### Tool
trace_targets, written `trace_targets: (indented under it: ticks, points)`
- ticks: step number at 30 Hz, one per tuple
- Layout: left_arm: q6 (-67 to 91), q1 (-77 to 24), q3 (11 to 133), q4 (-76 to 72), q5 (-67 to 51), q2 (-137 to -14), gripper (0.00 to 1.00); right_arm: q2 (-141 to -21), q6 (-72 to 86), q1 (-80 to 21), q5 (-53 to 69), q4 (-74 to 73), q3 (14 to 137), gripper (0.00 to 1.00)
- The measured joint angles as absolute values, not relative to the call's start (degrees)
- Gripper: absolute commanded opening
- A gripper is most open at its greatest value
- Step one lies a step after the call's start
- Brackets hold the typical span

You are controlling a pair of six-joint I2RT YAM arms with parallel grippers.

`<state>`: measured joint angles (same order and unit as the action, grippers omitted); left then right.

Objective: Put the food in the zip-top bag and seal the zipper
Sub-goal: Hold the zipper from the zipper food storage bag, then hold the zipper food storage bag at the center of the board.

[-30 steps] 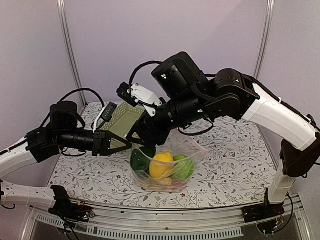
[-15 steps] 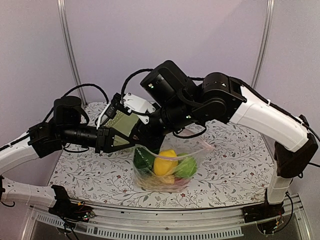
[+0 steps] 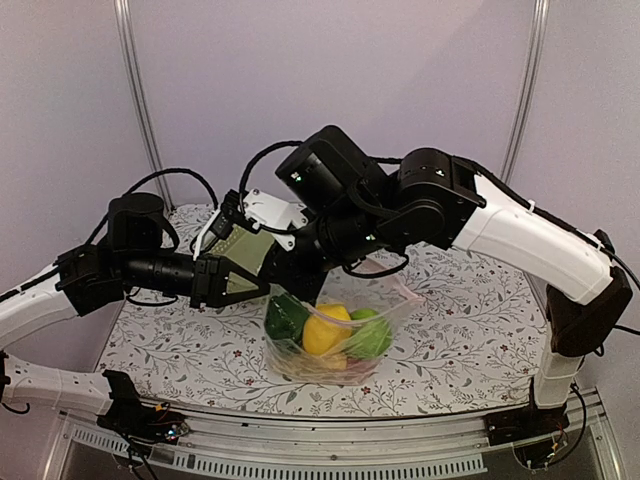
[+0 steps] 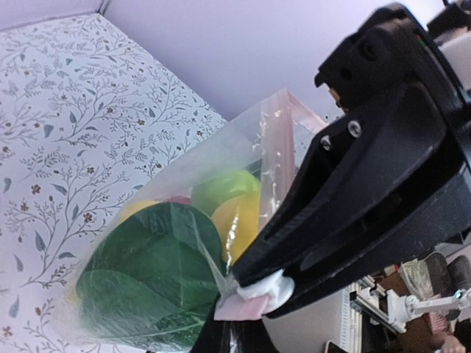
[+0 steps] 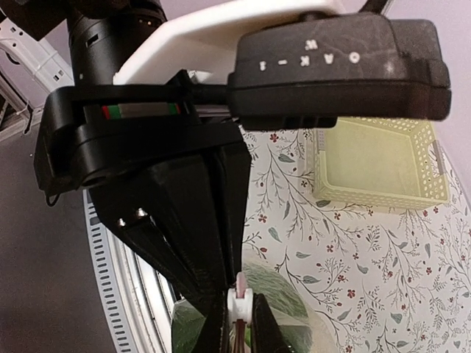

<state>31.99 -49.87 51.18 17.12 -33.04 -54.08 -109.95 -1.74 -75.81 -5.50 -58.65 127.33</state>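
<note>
Bag [image 3: 335, 340] sits on the desk [image 3: 470, 320], already loaded: dark green veg [image 3: 285, 316], yellow fruit [image 3: 325, 330] and green apple [image 3: 368, 336] show through the plastic, plus sth reddish underneath. No loose food visible outside the bag. Basket [image 3: 240, 250] stands just behind the bag's left end, partly hidden by the arms.

Change vs 1 s ago: R arm has swung down and left, so both hands now meet at the bag's left mouth corner. The bag itself is about as high at that corner and the mouth looks about as wide as it was.

L hand [image 3: 262, 290] is pinched narrow on the corner end of the pink zipper [image 4: 294, 110]. R hand [image 4: 257, 288] is closed on the small white slider [image 5: 239, 301], right beside the L fingertips.

Meaning, as I read it: filling is done and sealing is set up. L anchors the corner, R is placed to drag the slider along the strip toward the bag's far right end. Risk: the strip buckles or the bag tips if the L grip slips.
</note>
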Motion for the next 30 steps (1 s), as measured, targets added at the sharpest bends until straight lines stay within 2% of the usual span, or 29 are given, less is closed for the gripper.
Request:
trace_targets:
  ticks: [3, 7, 10, 17, 26, 30]
  points:
    - [30.7, -49.9, 51.4, 18.0, -32.7, -53.9, 0.43, -110.0, -1.7, -75.8, -5.4, -58.0, 127.3, 0.0]
    - [28.7, -50.0, 51.7, 18.6, -32.2, -52.8, 0.53, -109.8, -1.4, -75.8, -4.8, -56.5, 125.9, 0.0]
    - [27.6, -50.0, 52.0, 18.7, -32.1, -52.1, 0.54, -109.2, -1.2, -75.8, -3.7, -55.6, 124.5, 0.0]
    - [25.6, -50.0, 52.4, 18.7, -33.0, -52.2, 0.44, -107.2, 0.3, -75.4, -0.3, -54.3, 123.1, 0.0]
    - [24.8, -50.0, 52.4, 17.1, -34.7, -52.0, 0.11, -104.5, 2.6, -74.1, 3.2, -52.5, 119.6, 0.0]
    - [25.2, -50.0, 52.3, 16.8, -35.1, -52.0, 0.01, -104.2, 3.2, -73.8, 4.4, -52.5, 119.5, 0.0]
